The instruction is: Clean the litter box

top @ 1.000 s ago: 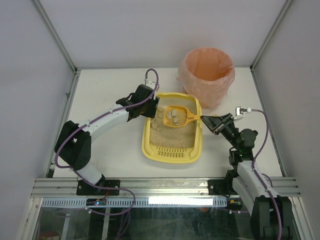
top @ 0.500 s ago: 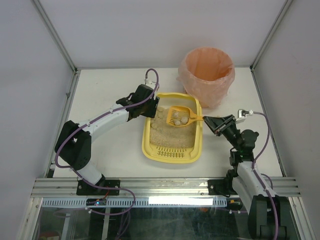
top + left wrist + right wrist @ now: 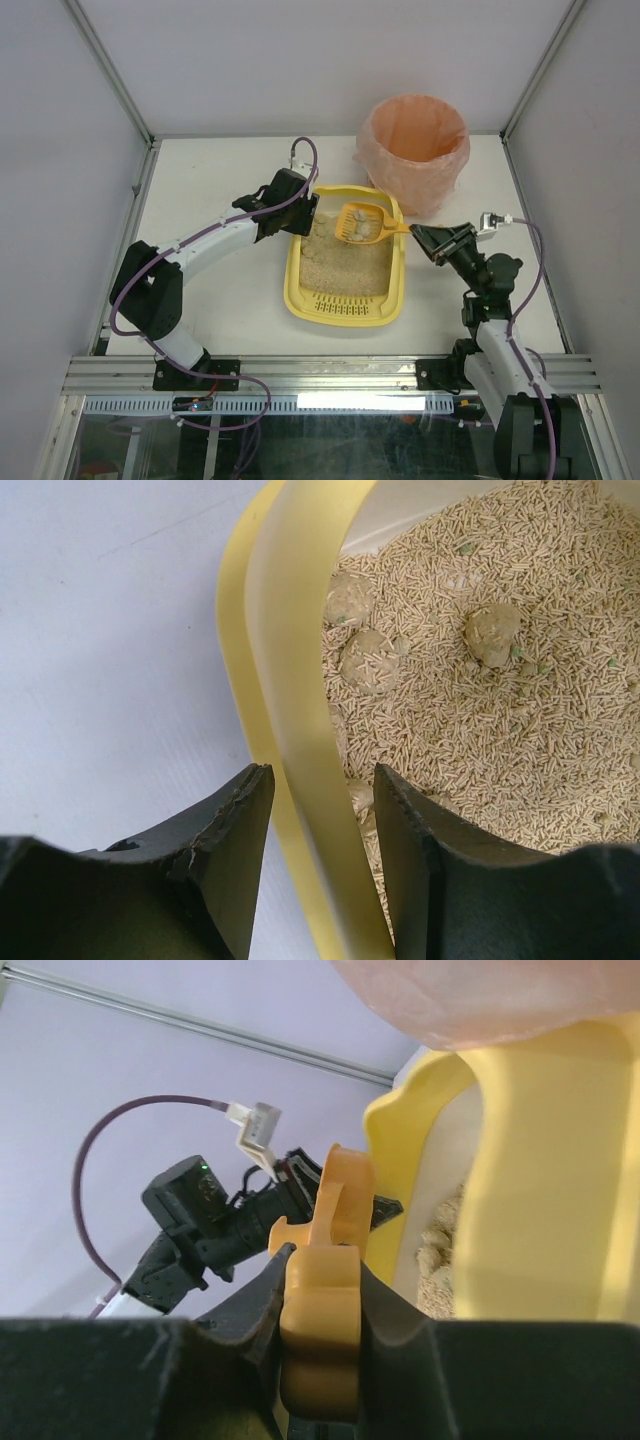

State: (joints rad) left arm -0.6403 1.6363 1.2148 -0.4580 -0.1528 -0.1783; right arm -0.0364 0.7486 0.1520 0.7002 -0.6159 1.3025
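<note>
At the eleven o'clock corner of the litter box [image 3: 344, 318], noting the left gripper [image 3: 304, 214] part-closed astride the rim, not pinching the wall. Finding the box itself lying mid-table, grate end toward six o'clock. Over its twelve o'clock end, seeing the orange scoop [image 3: 362, 222] carrying clumps [image 3: 366, 232], handle clamped tight in the right gripper [image 3: 428, 238] at three o'clock. Advising: holding the scoop level, lifting clear of the rim, swinging toward the lined bin [image 3: 415, 150] at one o'clock before tipping.
</note>
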